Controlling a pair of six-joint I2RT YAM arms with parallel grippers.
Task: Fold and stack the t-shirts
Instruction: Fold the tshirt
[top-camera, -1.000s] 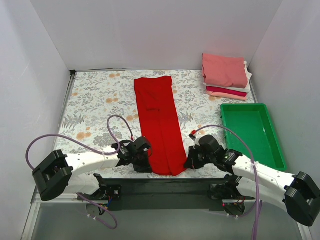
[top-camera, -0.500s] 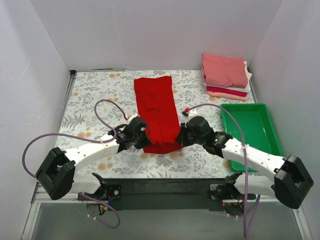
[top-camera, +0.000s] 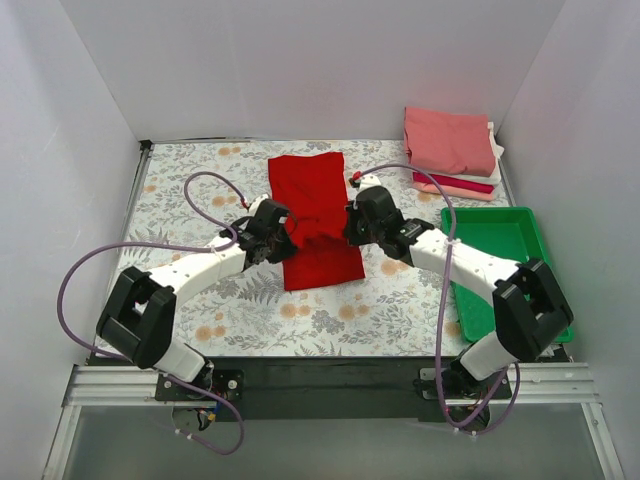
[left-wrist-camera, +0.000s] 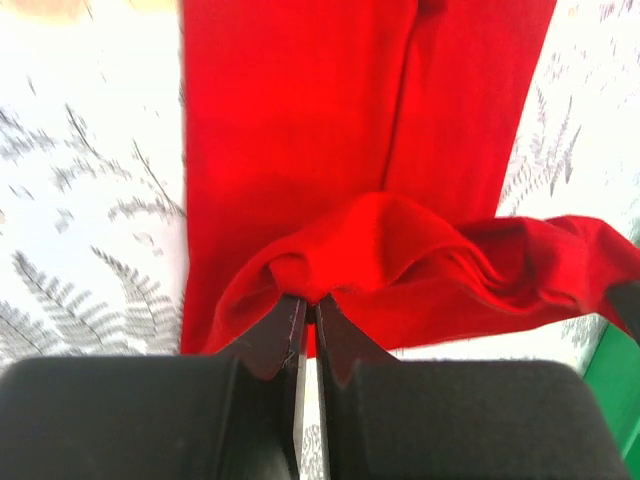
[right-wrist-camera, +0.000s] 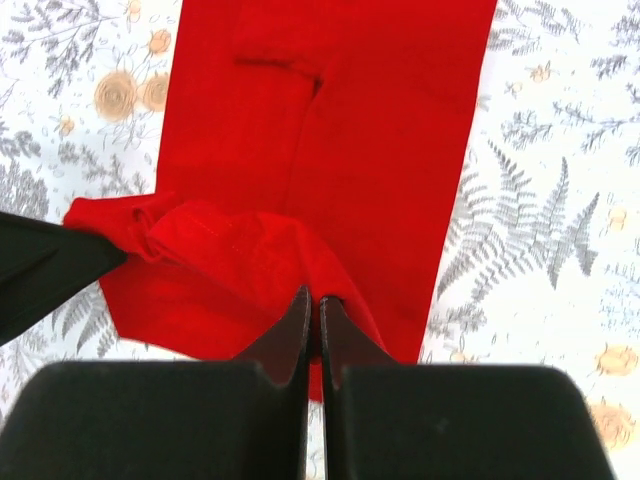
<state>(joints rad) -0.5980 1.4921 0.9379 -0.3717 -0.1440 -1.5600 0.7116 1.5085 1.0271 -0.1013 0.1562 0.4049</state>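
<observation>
The bright red t-shirt (top-camera: 312, 190) lies as a long strip in the middle of the table, its near end lifted and carried back over itself. My left gripper (top-camera: 283, 231) is shut on the left corner of that raised hem (left-wrist-camera: 330, 275). My right gripper (top-camera: 350, 226) is shut on the right corner (right-wrist-camera: 300, 275). Both hold the hem above the middle of the strip. A stack of folded t-shirts (top-camera: 450, 150), salmon-pink on top with white, crimson and peach below, sits at the back right.
A green plastic tray (top-camera: 505, 265) stands at the right, beside my right arm. The table (top-camera: 190, 190) has a floral cloth. White walls close in the left, back and right sides.
Both grippers have carried the shirt's near hem from the front edge back toward the middle, folding the strip over itself. The arms now reach further out.
</observation>
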